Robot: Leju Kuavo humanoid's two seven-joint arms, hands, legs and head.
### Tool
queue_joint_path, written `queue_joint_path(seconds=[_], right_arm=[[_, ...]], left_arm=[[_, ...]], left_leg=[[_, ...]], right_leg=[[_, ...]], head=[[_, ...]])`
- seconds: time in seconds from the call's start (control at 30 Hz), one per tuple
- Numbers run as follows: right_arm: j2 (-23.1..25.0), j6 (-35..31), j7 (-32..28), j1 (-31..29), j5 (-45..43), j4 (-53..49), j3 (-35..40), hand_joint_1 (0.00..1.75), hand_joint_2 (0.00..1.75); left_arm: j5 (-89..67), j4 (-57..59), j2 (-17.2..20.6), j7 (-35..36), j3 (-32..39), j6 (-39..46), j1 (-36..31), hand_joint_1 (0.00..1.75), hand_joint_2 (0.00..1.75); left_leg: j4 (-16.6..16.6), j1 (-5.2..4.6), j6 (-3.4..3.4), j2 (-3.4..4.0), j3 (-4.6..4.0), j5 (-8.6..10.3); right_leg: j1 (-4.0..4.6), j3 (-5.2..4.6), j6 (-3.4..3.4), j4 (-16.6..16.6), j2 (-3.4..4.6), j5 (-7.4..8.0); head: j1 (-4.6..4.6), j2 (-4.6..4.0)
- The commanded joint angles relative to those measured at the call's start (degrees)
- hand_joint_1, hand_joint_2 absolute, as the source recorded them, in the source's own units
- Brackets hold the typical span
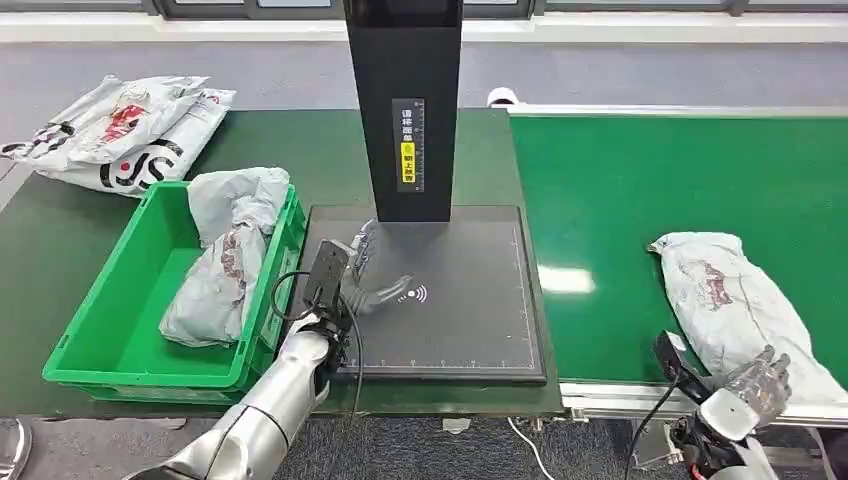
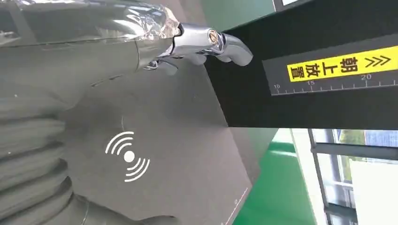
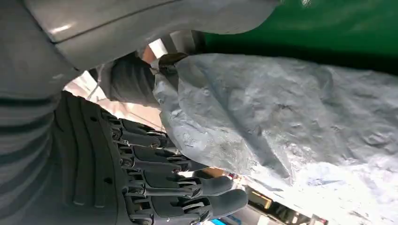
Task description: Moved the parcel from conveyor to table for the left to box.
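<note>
Reaching in at about five o'clock of the head view, the right hand (image 1: 762, 382) sits at the near end of the parcel (image 1: 735, 300), at the front edge of the conveyor (image 1: 620, 180). Its fingers (image 3: 197, 187) are spread and extended along the parcel's underside in the right wrist view, with the thumb on the other side of the bag; whether they actually grip it I cannot tell. The parcel is a soft grey-white plastic mailer, crumpled and creased, with a faint red-and-dark printed mark near its middle; it lies lengthwise on the green belt, running from roughly three o'clock toward five.

The left hand (image 1: 372, 270) hovers over the dark scan pad (image 1: 470, 320) near the centre, fingers apart and holding nothing, just beside the white wireless symbol (image 2: 127, 156). At twelve o'clock from it rises the black post (image 1: 403, 100) with a yellow label (image 2: 345, 66).

At nine o'clock stands the green box (image 1: 110, 330) holding two similar grey bags (image 1: 225, 250). More printed bags (image 1: 120, 130) lie on the table at eleven o'clock.
</note>
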Motion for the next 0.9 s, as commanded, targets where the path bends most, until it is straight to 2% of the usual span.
queue_joint_path(seconds=[0.03,0.37,0.4,0.9], right_arm=[[-0.7,0.9,0.3,-0.5,-0.1,3.7,2.0,0.00,1.75],[-1.5,6.1,0.6,-0.7,-0.9,4.5,1.9,0.00,1.75],[-0.8,8.0,-1.3,-0.2,-3.0,4.0,0.0,1.75,1.75],[0.6,5.2,-3.3,-1.0,-0.6,2.7,-2.1,1.75,1.75]], left_arm=[[0.0,1.7,1.4,0.3,-3.2,-0.2,-0.8,0.00,1.75],[0.0,2.1,1.5,0.7,-3.1,-0.5,-1.3,0.00,1.75],[0.0,2.1,1.7,0.6,-3.2,-0.7,-1.2,0.00,1.75],[0.7,-0.1,2.3,0.7,-2.7,-0.6,0.8,0.00,1.75]], left_leg=[[-0.1,0.04,0.01,0.00,0.15,-0.02],[-0.1,0.04,0.08,-0.02,0.21,0.02],[0.0,0.03,0.09,-0.05,0.15,0.01],[-0.1,0.02,0.10,0.05,0.25,-0.01]], right_leg=[[0.06,0.20,-0.04,-0.1,-0.08,0.00],[0.06,0.32,-0.01,-0.2,-0.11,0.03],[0.05,0.28,0.01,-0.2,-0.13,0.02],[0.05,0.33,0.00,-0.2,-0.04,0.02]], head=[[-0.02,0.00],[0.00,-0.02],[0.00,0.00],[0.00,0.00]])
